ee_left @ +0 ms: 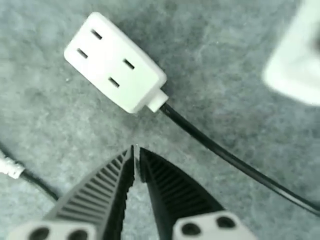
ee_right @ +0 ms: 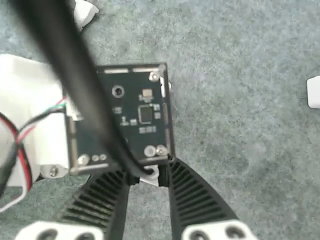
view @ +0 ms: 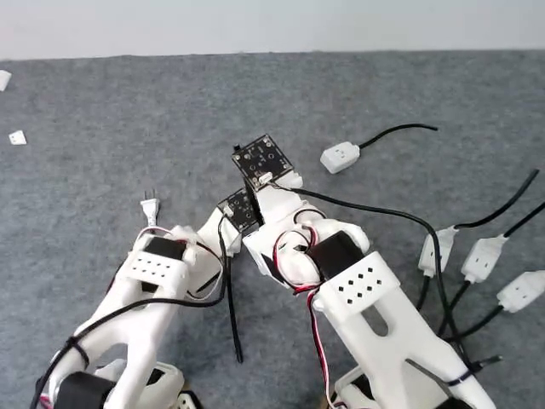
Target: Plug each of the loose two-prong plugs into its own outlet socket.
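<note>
Just past my left gripper (ee_left: 136, 150), a white outlet socket (ee_left: 115, 62) with two pairs of slots lies on the grey carpet; the jaws are shut with nothing between them. Its black cord (ee_left: 230, 157) runs off beside the fingers. My right gripper (ee_right: 146, 167) is shut on a small white plug (ee_right: 151, 174) whose black cord (ee_right: 75, 65) crosses in front of the left arm's circuit board (ee_right: 120, 117). From above, a loose white two-prong plug (view: 151, 207) lies left of the arms, and another white outlet (view: 341, 156) lies beyond them.
Three more white outlets (view: 483, 256) with black cords lie at the right edge of the carpet. The two arms stand close together mid-table, their wrist boards (view: 261, 160) almost touching. Two small white bits (view: 17, 137) lie far left. Open carpet lies at the back.
</note>
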Tool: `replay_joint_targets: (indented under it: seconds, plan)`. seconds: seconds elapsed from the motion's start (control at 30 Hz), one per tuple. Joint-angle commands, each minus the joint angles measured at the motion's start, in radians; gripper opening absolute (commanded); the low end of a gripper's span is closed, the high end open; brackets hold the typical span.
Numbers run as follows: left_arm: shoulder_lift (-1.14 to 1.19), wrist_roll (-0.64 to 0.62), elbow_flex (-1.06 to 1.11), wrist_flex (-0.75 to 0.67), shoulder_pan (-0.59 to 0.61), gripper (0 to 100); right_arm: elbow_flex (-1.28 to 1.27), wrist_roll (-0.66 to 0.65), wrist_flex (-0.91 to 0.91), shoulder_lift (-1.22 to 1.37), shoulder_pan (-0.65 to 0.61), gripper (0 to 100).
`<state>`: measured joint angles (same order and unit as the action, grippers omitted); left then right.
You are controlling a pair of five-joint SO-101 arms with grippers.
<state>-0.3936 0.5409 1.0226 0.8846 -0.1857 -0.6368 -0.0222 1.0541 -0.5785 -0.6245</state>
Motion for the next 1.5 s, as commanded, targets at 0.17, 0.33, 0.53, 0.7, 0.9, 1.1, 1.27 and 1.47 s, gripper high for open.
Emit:
replay_joint_targets:
  seconds: [0.17,0.33,0.53,0.7,0.9,1.1,1.27,1.47]
  plan:
    - [-0.052,-0.209,0.027,-0.253,0.118,1,-0.068,0.04,-0.163,-0.012,0.038,0.9]
    - [-0.052,-0.381,0.019,-0.399,0.285,1,-0.14,0.135,-0.326,-0.012,0.076,0.9]
    - [-0.043,-0.549,-0.048,-0.422,0.396,1,-0.181,0.206,-0.456,0.031,0.071,0.8]
    - [-0.044,-0.555,-0.05,-0.451,0.427,1,-0.043,0.209,-0.427,0.191,0.059,0.8]
    - [-0.044,-0.56,-0.045,-0.494,0.457,1,0.123,0.218,-0.398,0.366,0.064,0.8]
    - [-0.043,-0.56,-0.045,-0.494,0.457,1,0.158,0.216,-0.433,0.41,0.056,0.8]
    - [-0.043,-0.56,-0.045,-0.494,0.457,1,0.201,0.265,-0.43,0.449,0.056,0.8]
    - [-0.043,-0.557,-0.045,-0.494,0.457,1,0.245,0.276,-0.43,0.487,0.013,0.8]
